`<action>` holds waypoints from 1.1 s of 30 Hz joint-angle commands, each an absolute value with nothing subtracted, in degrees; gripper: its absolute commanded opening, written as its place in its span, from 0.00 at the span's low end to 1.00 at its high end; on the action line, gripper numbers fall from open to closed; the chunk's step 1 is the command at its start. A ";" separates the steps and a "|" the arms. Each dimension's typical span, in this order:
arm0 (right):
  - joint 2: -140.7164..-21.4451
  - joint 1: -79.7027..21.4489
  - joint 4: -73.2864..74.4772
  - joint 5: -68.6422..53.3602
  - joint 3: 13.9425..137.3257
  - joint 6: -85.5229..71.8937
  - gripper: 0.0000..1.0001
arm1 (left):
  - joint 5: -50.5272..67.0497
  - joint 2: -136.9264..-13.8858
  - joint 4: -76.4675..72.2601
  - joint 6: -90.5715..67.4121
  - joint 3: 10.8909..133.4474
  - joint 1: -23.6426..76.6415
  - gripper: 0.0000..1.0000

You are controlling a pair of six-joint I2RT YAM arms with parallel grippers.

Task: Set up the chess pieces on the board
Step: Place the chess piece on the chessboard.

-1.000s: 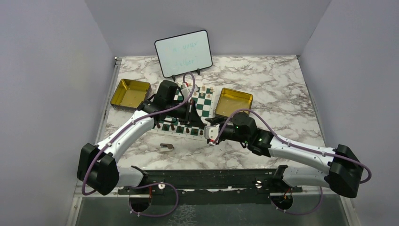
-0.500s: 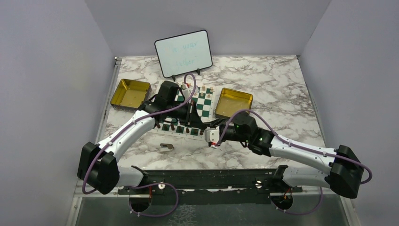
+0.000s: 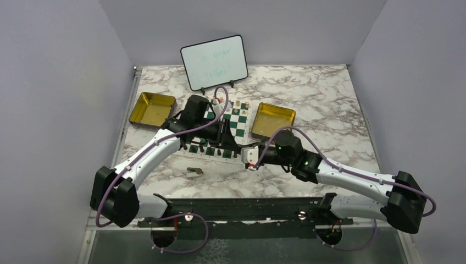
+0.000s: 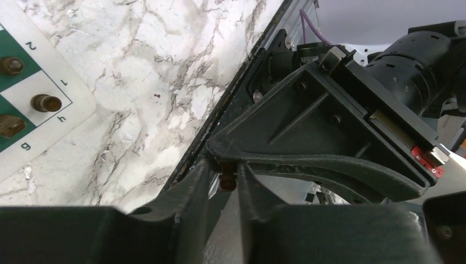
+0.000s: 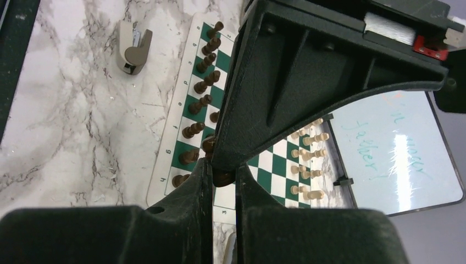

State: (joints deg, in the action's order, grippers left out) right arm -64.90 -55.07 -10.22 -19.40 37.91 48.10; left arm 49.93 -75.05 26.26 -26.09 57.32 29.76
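Top view: the work surface is a white table (image 3: 308, 93) veined in grey like marble. Plain pale lavender walls (image 3: 55, 82) close it in on the left, right and far sides, and a black rail (image 3: 247, 212) carries both arm bases along the near edge.

A whiteboard (image 3: 214, 62) stands at the far centre. I see two lines of faint green handwriting on it but cannot read them.

The board (image 3: 237, 122) lies at mid-table between two gold tins, one to the left (image 3: 152, 109) and one to the right (image 3: 273, 119). A brownish-grey stapler (image 3: 193, 172) lies on the marble near the board's left near corner.

Right wrist view: dark chess pieces (image 5: 200, 85) stand in file along the board's near side. Light chess pieces (image 5: 308, 137) stand along its far side, towards the whiteboard. A "3" shows on the white border.

Left wrist view: the border reads "g", "h", "1" and "2" at one corner.

The left gripper (image 4: 222, 170) is held above the marble off that corner, with its fingers opening to release a dark brown piece (image 4: 227, 181). The right gripper (image 5: 222, 168), over the board's near right corner, pinches the same dark piece (image 5: 222, 177).
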 commanded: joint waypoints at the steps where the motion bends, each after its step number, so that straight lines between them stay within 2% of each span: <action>1: -63.03 -55.78 -16.39 -17.73 36.18 40.57 0.01 | 49.00 -72.66 23.11 -27.69 59.40 30.06 0.32; 6: -62.36 -55.73 -22.90 -12.34 34.21 33.47 0.01 | 44.16 -70.24 22.68 -28.05 60.30 30.06 0.42; 12: -62.93 -55.79 -26.27 -3.92 34.75 25.12 0.01 | 38.07 -66.59 20.62 -29.80 60.63 30.06 0.43; 19: -62.52 -55.80 -31.41 -2.24 33.67 20.68 0.01 | 34.57 -64.65 17.98 -31.64 60.06 30.06 0.44; 22: -62.75 -55.75 -31.64 -2.63 33.86 19.99 0.01 | 33.80 -64.65 17.48 -32.09 59.71 30.06 0.43; 27: -62.86 -55.74 -31.89 -3.14 34.04 19.15 0.01 | 35.97 -65.16 14.21 -34.76 58.28 30.06 0.34; 33: -63.87 -55.76 -31.99 -2.51 34.81 18.00 0.01 | 37.75 -65.37 11.90 -37.04 57.27 30.06 0.33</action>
State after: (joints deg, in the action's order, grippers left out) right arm -63.24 -55.44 -29.23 -4.10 34.28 19.77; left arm 36.38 -65.71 15.49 -34.72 58.33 29.76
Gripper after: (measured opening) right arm 0.158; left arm 0.332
